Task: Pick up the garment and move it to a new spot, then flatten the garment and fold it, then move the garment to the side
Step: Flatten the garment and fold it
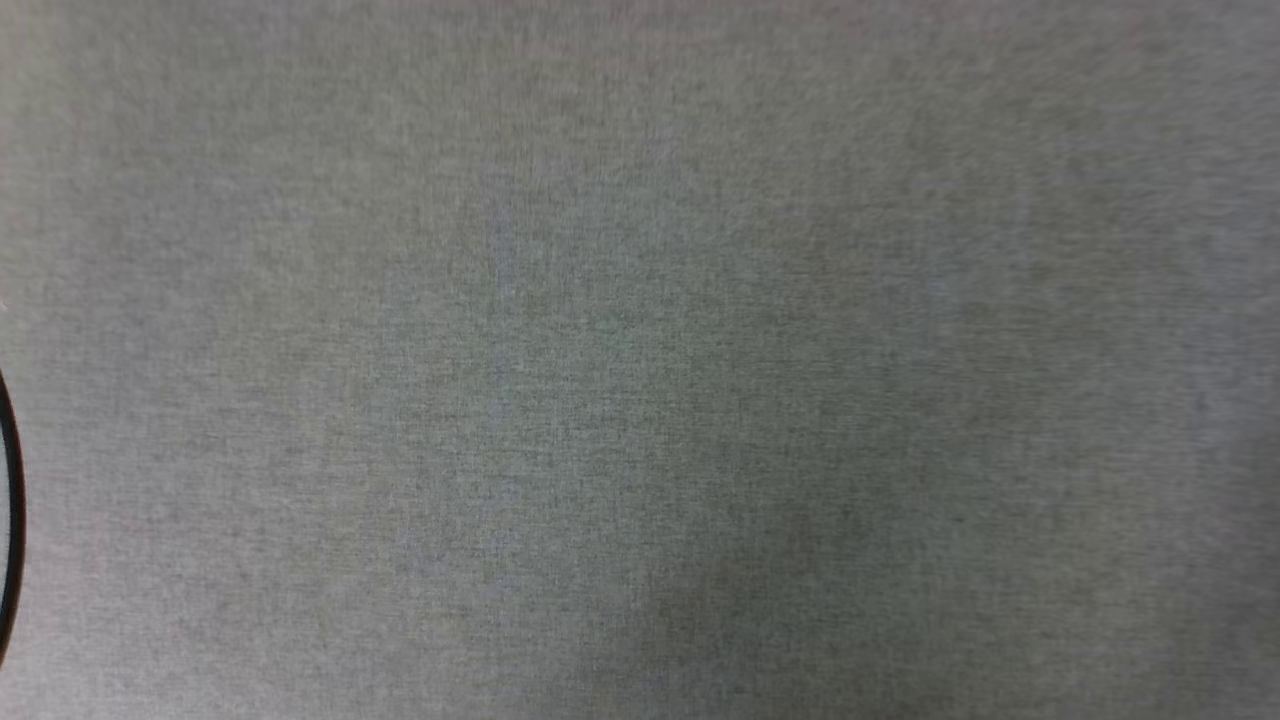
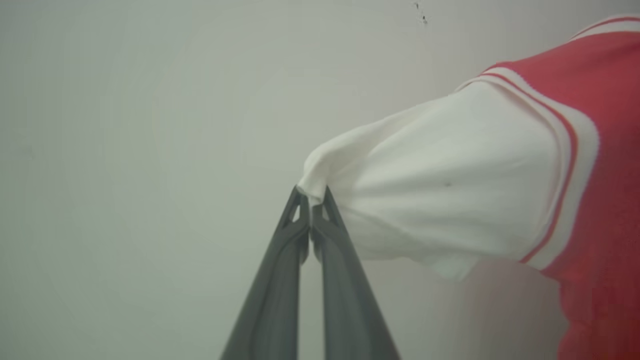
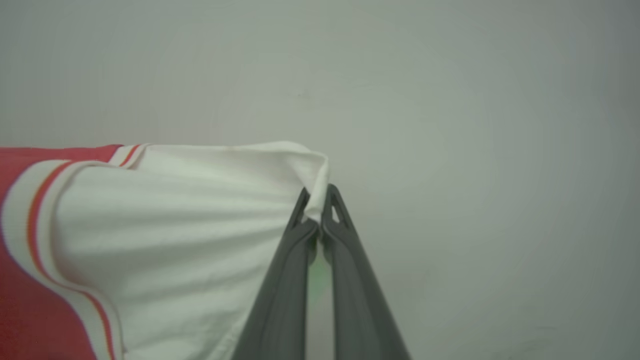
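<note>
A flat grey-green work surface with a fine woven, cloth-like texture point(image 1: 640, 300) spreads across the head view, a thin black curved band point(image 1: 12, 500) crossing its left edge.

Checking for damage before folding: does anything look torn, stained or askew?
No tear shows. One small dark speck sits on the jersey's white sleeve pinched by the left gripper; the right gripper pinches the other sleeve.

The sort of place cannot be told: a plain grey woven surface point(image 1: 640, 360), with a black curved edge point(image 1: 10, 520) at 8 o'clock.
</note>
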